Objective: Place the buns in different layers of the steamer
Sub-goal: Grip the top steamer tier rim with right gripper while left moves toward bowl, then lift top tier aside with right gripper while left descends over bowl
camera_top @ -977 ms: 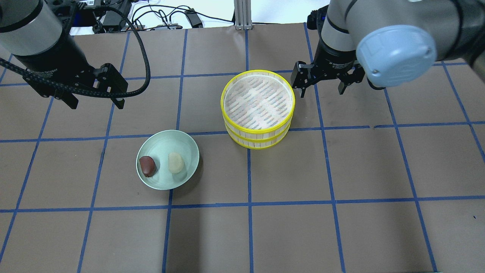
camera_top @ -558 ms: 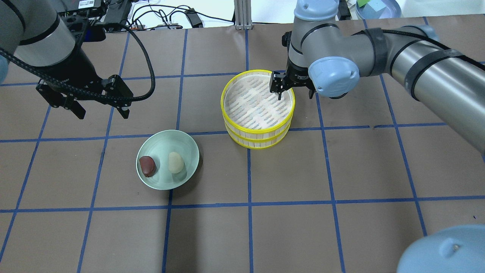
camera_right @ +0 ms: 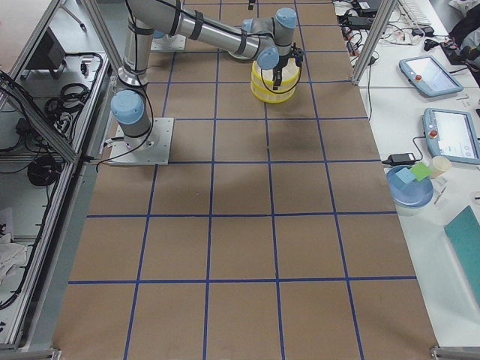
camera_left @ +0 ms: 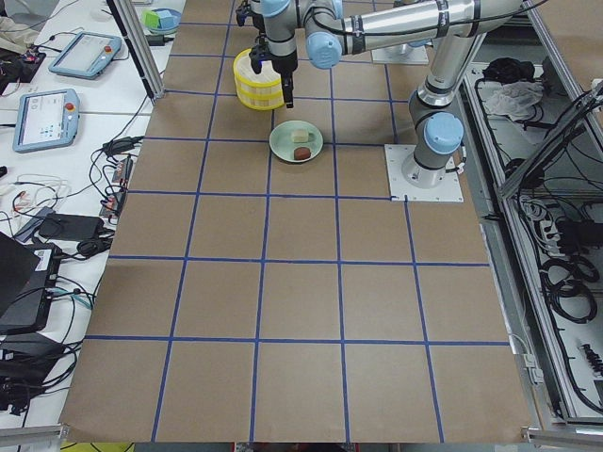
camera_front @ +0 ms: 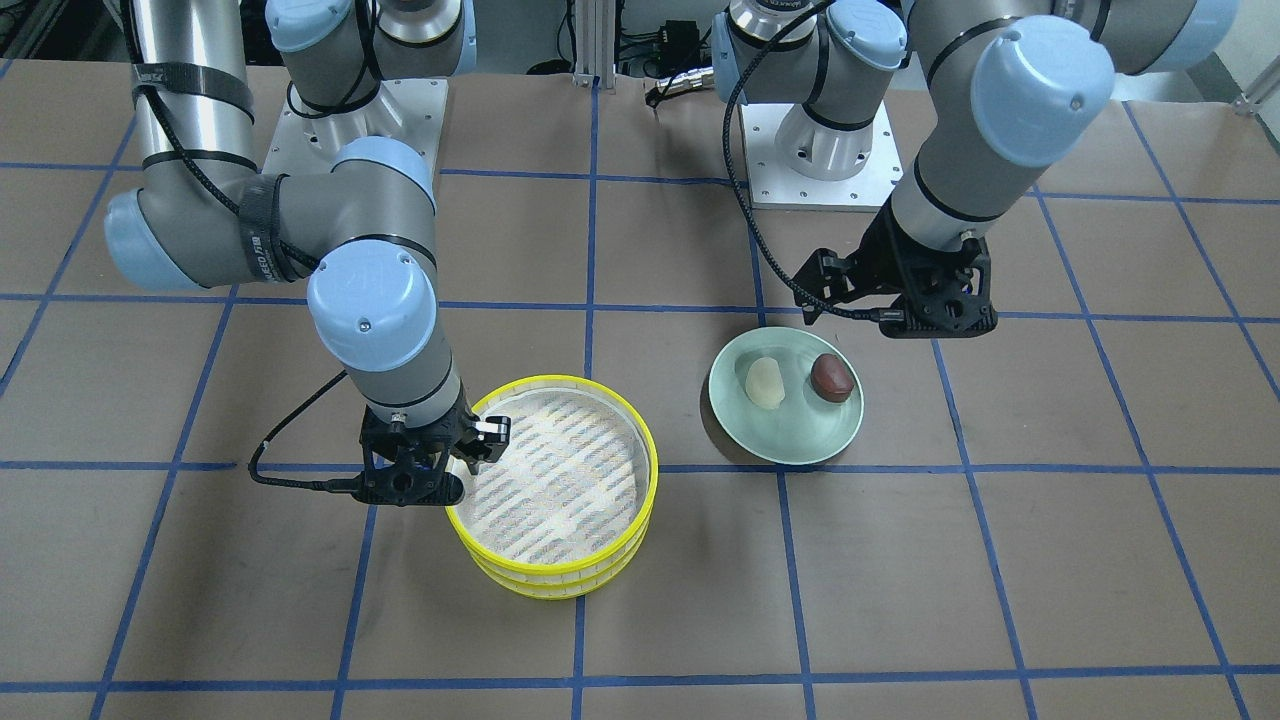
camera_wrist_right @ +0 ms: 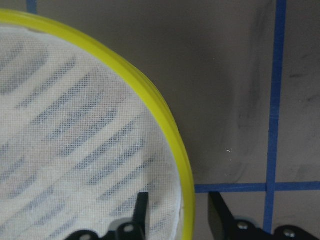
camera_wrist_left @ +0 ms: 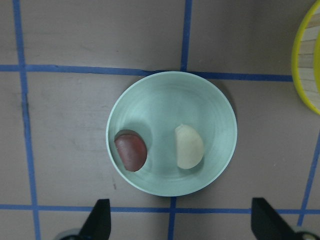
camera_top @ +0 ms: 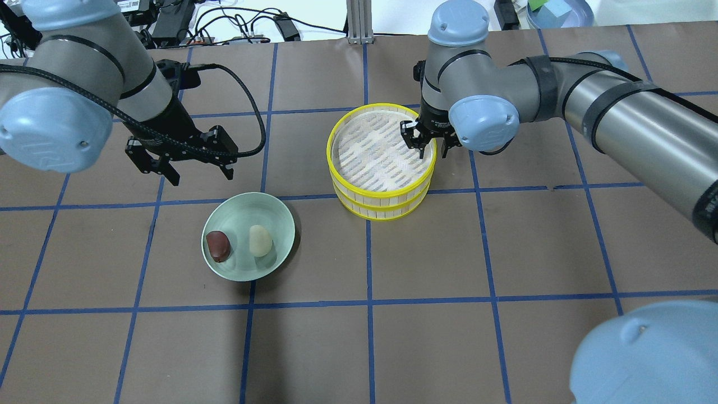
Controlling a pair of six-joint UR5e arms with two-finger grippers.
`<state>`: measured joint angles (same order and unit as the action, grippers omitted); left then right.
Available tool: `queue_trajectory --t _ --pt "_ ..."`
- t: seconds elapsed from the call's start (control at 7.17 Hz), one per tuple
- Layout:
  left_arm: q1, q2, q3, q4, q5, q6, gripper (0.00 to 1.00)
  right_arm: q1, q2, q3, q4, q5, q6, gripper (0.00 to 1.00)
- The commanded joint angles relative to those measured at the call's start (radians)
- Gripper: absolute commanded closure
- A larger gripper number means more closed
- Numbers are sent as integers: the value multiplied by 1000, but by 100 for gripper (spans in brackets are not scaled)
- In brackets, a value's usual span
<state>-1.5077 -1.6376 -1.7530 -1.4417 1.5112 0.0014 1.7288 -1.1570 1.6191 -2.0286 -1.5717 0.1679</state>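
The yellow two-layer steamer (camera_top: 342, 174) stands stacked, its white-lined top layer holding nothing. My right gripper (camera_top: 432, 151) is open and low at the steamer's right side. One finger is inside the rim (camera_wrist_right: 186, 170) and one outside, with a gap on both sides. A pale green plate (camera_top: 275, 216) sits to the steamer's left and holds a red-brown bun (camera_top: 217, 246) and a white bun (camera_top: 260, 241). My left gripper (camera_top: 199, 175) hangs open above the table just behind the plate. Its wrist view shows both buns (camera_wrist_left: 131, 151) (camera_wrist_left: 189, 146) ahead of the open gripper (camera_wrist_left: 181, 225).
Brown paper with a blue tape grid covers the table (camera_top: 505, 252). Cables and a metal post (camera_top: 358, 19) lie at the far edge. My right arm's elbow (camera_top: 645, 359) fills the near right corner of the overhead view. Side benches carry tablets (camera_left: 42, 120) and a blue bowl (camera_right: 409, 187).
My right gripper has swung left, dropped onto the steamer's right rim and narrowed its fingers. My left gripper has moved right and nearer, toward the plate. The buns and the steamer have not moved.
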Motion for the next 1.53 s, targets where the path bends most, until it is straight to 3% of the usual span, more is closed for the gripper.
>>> queue_trajectory --t 0.0,0.28,0.42,0.98,1.4 --pt "0 -88 -16 44 -36 -8 0 -31 -7 1 8 -4 -53 100" --pt "0 -157 -31 78 16 -6 0 -40 -48 -19 57 -4 -59 100" --pt "0 -195 -31 78 15 -7 0 -69 -114 -48 156 1 -68 100" --pt "0 -300 -51 105 3 -12 0 -404 -324 -53 462 -13 -539 100" --pt "-3 -338 -51 110 -98 -106 0 -448 -346 -42 501 -30 -619 100"
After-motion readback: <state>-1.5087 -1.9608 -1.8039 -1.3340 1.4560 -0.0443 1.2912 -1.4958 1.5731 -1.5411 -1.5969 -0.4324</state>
